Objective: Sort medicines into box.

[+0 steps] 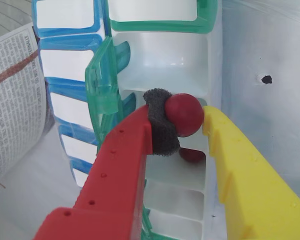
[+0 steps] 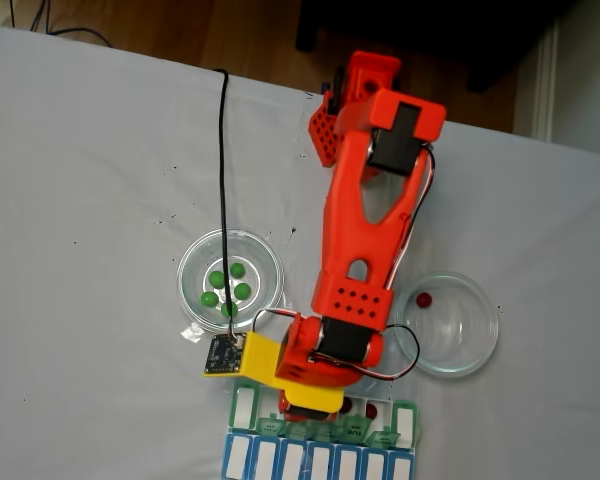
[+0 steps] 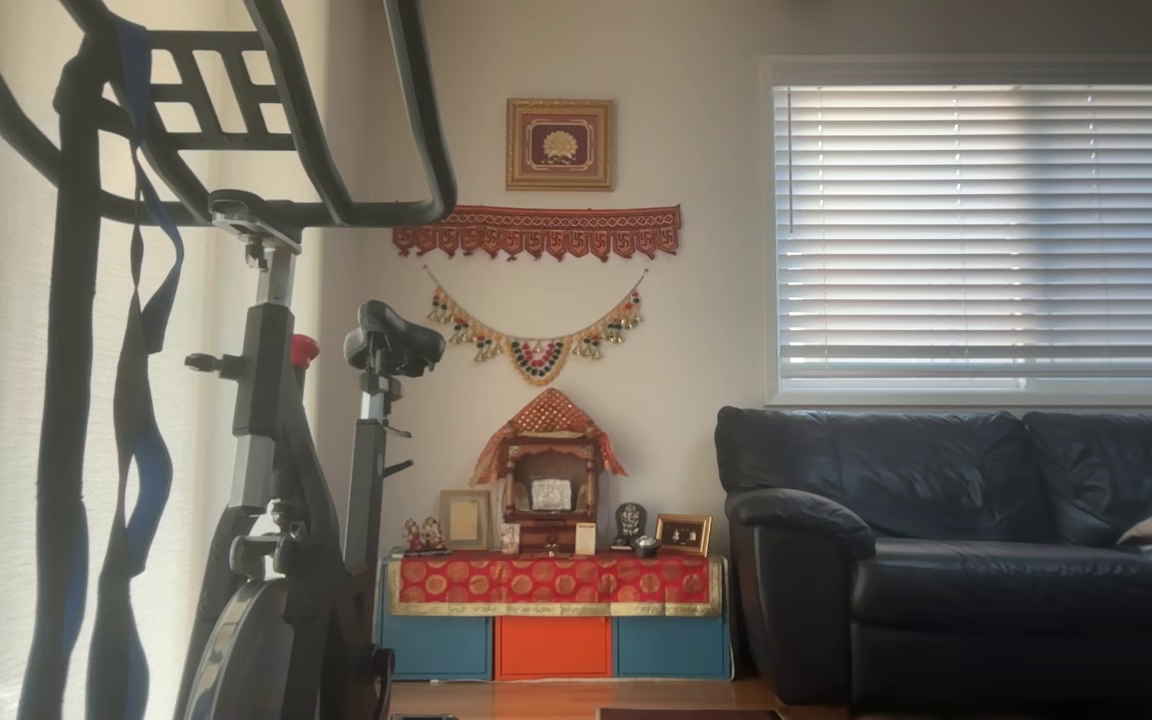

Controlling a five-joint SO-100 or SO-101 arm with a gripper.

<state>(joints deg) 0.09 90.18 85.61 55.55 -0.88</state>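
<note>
In the wrist view, the gripper (image 1: 182,122) has one red finger (image 1: 120,170) and one yellow finger (image 1: 245,170). The fingers are narrow and they hold a red pill (image 1: 185,114) between them. A dark foam pad (image 1: 160,125) on the red finger presses on the pill. The held pill is above an open white compartment of the pill organizer (image 1: 165,60). A second red pill (image 1: 192,155) lies lower in the compartment, just under the held one. A green lid (image 1: 102,82) stands open beside the compartment, and the blue row (image 1: 65,60) is on the left. A printed paper (image 1: 15,95) lies at the left edge.

In the fixed view, the red arm (image 2: 365,230) reaches down to the pill organizer (image 2: 320,445) at the bottom edge of the white table (image 2: 90,200). The gripper is over the green row, but the arm hides the fingertips here. Two red pills show just right of the gripper. A glass dish (image 2: 192,262) on the left holds five green pills (image 2: 228,285). Another glass dish (image 2: 480,325) on the right holds one red pill (image 2: 423,298). A black cable (image 2: 221,180) runs over the table to the small board (image 2: 223,355) on the gripper.

The other view shows a room with an exercise bike (image 3: 276,450), a dark sofa (image 3: 966,550) and a small shrine (image 3: 548,500) at the wall.
</note>
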